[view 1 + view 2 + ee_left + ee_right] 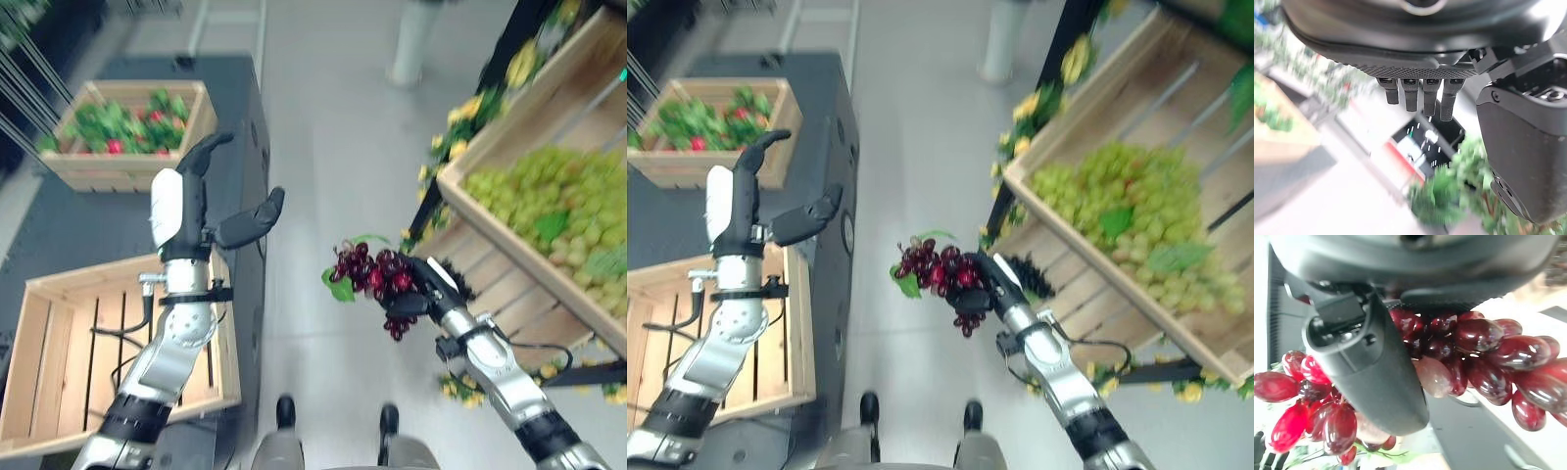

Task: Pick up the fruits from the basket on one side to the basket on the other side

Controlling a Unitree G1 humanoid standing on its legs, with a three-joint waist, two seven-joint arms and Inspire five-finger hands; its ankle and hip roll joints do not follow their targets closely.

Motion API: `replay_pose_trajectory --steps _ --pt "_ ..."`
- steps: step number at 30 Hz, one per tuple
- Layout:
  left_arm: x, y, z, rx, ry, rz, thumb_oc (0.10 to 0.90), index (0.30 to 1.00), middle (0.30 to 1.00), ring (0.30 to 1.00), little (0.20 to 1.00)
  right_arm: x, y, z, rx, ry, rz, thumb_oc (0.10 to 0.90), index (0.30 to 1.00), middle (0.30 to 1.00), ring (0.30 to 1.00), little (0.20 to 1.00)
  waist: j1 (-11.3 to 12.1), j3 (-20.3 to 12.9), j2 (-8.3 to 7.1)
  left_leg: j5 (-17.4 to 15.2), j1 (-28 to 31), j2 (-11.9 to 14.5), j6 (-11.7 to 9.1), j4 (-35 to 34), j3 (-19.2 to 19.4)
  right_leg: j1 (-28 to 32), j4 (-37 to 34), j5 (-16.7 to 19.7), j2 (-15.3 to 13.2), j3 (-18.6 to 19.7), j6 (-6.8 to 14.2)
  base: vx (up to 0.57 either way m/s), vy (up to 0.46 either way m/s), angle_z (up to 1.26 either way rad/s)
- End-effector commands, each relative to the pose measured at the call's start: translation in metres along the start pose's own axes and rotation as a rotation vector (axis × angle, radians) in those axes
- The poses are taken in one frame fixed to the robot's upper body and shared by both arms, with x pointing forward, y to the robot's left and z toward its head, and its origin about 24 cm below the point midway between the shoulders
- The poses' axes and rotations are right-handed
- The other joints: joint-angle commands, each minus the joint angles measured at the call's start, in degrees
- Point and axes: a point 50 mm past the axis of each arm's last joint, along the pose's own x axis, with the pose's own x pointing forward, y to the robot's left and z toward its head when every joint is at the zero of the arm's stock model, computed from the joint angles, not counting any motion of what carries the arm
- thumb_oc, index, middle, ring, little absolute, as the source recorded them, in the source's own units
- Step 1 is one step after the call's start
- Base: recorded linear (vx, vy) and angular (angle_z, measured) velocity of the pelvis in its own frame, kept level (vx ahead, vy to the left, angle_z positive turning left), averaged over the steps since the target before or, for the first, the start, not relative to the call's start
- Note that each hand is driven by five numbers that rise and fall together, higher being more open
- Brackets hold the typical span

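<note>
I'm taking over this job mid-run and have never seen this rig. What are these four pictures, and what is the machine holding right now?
It is a humanoid robot with two arms and dark fingered hands. The two wide pictures come from its head, looking down; the two close-ups come from cameras on its wrists. The right hand is closed around a bunch of red grapes, carried in the air above the floor. The left hand is open and holds nothing. An empty wooden crate sits at its left, a crate of green grapes at its right, and a crate of leafy red produce farther off on the left.
</note>
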Motion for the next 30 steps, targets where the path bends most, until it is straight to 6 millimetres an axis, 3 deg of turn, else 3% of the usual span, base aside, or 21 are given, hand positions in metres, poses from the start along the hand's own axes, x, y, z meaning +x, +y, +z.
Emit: replay_pose_trajectory --steps 1,6,13,23,30 --pt "0.023 0.015 0.032 -0.179 -0.19 0.2 0.8 0.9 0.9 0.9 0.9 0.012 -0.002 0.076 0.076 -0.433 -0.031 0.4 0.3 0.3 0.3 0.3 -1.09 -0.83 0.86 -7.09 -5.44 -1.61 -1.22 12.96 -3.41 -0.69 7.58 -5.06 3.84 -3.27 -5.57 -0.06 -0.025 -0.21" --pt "0.018 -0.002 0.044 -0.332 -0.227 0.125 0.8 0.9 0.9 0.9 0.9 0.018 -0.004 0.072 0.105 -0.435 -0.058 0.4 0.3 0.3 0.3 0.3 -0.86 3.39 1.48 -5.82 -13.91 -1.73 -1.35 21.94 -4.89 -5.72 14.06 -6.67 3.99 -3.02 -6.67 -0.02 -0.014 -0.01" --pt "0.013 -0.016 0.057 -0.503 -0.264 0.0 0.8 0.9 0.9 0.9 0.9 0.025 -0.007 0.072 0.131 -0.434 -0.103 0.4 0.3 0.3 0.3 0.3 -0.73 7.25 2.67 -3.53 -19.77 -1.77 -1.14 28.51 -5.92 -9.55 19.73 -7.75 3.84 -3.06 -7.29 0.01 -0.01 0.07" --pt "0.008 -0.024 0.059 -0.605 -0.276 -0.105 0.8 0.9 0.9 0.9 0.9 0.028 -0.014 0.057 0.275 -0.375 -0.152 0.4 0.3 0.3 0.3 0.3 -0.37 10.65 3.12 -4.54 -22.27 -1.24 -0.52 33.94 -5.29 -10.84 23.28 -8.0 3.51 -3.14 -7.13 0.06 -0.015 0.01" --pt "0.001 -0.03 0.052 -0.633 -0.221 -0.201 0.8 0.9 0.9 0.9 0.9 0.023 -0.036 0.024 0.475 -0.255 -0.345 0.4 0.3 0.3 0.3 0.3 0.85 10.71 3.11 -6.76 -19.99 -0.79 0.37 34.13 -4.27 -7.88 23.05 -7.42 2.65 -4.68 -6.89 0.11 -0.038 0.03"
